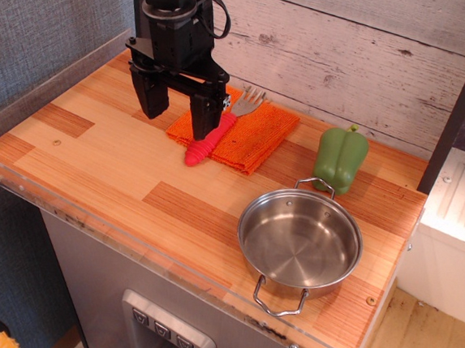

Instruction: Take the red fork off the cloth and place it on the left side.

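Observation:
The red fork (205,145) lies diagonally on the orange cloth (256,135), its ribbed pinkish-red handle pointing toward the front left and reaching just past the cloth's edge, its silver tines (248,102) at the back. My black gripper (179,114) hangs open just over the cloth's left part. Its right finger (206,115) stands in front of the fork's handle and hides the middle of it; its left finger (155,95) is over bare wood to the left of the cloth. The fork is not gripped. The left side (81,140) is bare wood-plank countertop.
A green bell pepper (341,157) stands to the right of the cloth. A steel pot (299,245) with two handles sits at the front right. A clear acrylic edge (74,213) runs along the counter's front. A plank wall stands behind.

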